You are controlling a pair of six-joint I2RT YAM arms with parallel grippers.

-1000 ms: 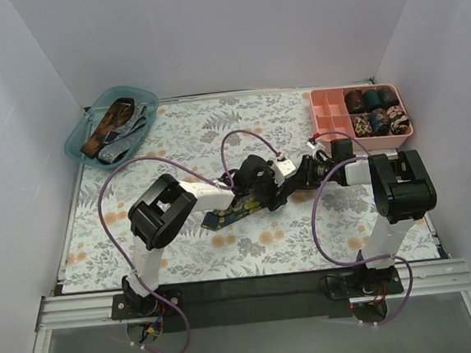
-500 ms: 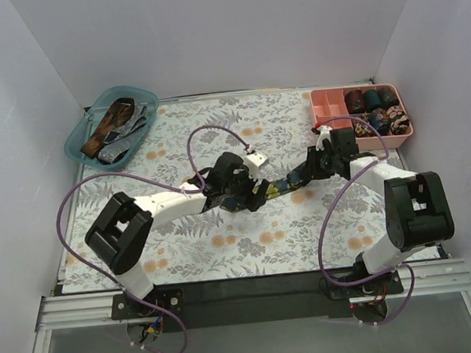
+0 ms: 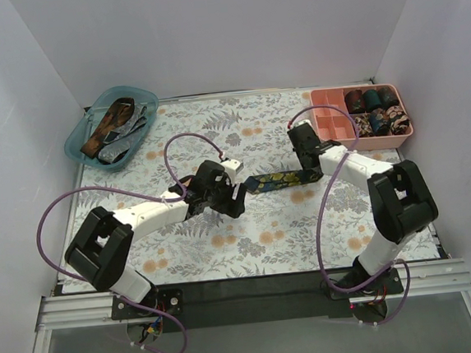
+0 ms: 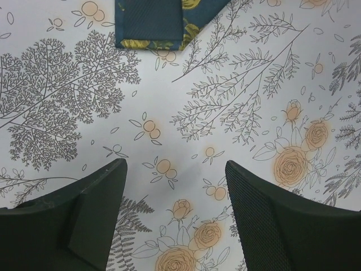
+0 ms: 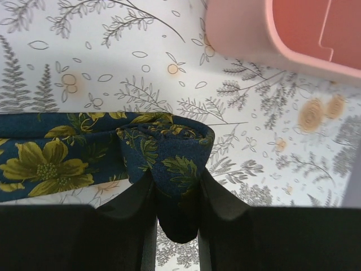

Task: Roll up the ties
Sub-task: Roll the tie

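Pinching the folded end of the navy floral tie (image 5: 51, 158) in the right tool (image 5: 176, 195), likely to seed the roll; laid flat on the surface (image 3: 215, 133) toward the left tool (image 4: 176, 189), open and empty near its tip.

Navy yellow-flowered tie (image 3: 273, 180) stretched flat, right end folded, rolled ties (image 3: 376, 109) back right, loose ties (image 3: 114, 127) back left
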